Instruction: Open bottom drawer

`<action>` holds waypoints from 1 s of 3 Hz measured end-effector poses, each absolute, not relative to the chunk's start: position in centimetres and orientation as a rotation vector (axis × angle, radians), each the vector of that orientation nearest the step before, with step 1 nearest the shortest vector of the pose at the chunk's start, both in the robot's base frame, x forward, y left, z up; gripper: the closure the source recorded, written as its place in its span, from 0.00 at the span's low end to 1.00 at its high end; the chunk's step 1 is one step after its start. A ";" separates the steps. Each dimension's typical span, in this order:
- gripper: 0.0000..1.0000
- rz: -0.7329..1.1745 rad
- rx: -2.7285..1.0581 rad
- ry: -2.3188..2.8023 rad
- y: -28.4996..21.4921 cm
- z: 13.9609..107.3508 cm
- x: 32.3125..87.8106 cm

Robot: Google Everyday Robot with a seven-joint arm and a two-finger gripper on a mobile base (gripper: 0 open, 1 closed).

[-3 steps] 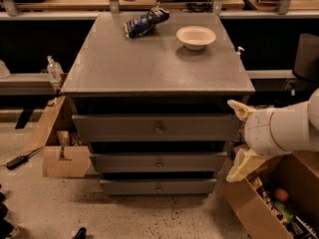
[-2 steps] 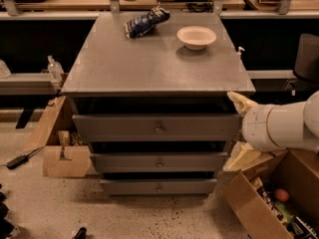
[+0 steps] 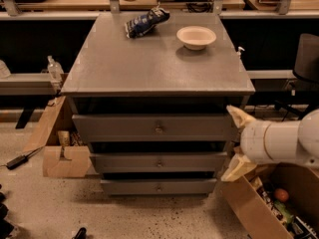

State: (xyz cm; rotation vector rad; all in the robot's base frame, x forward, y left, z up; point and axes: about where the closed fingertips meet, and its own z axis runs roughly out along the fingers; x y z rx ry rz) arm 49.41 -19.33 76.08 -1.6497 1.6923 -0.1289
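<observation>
Where the grey cabinet meets the floor, the bottom drawer presents a flat grey front with a small round knob at centre. Its long axis runs left-right, and the front faces the camera. The gripper hangs just beside the cabinet's right edge, level with the middle drawer, fingers spread wide, grasping nothing.

The cream two-finger gripper hangs spread just right of the grey cabinet's drawer fronts, and its white cylindrical arm runs off the right edge. The brown cardboard box below is cut by the bottom and right edges, its contents too small to name. Black shadow hides whatever lies above the flat grey bottom drawer.
</observation>
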 end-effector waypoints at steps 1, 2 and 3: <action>0.00 -0.087 -1.619 1.666 -21.6 65.0 49.5; 0.00 -0.086 -1.617 1.634 -23.2 59.1 50.2; 0.00 -0.096 -1.628 1.644 -24.7 54.1 50.8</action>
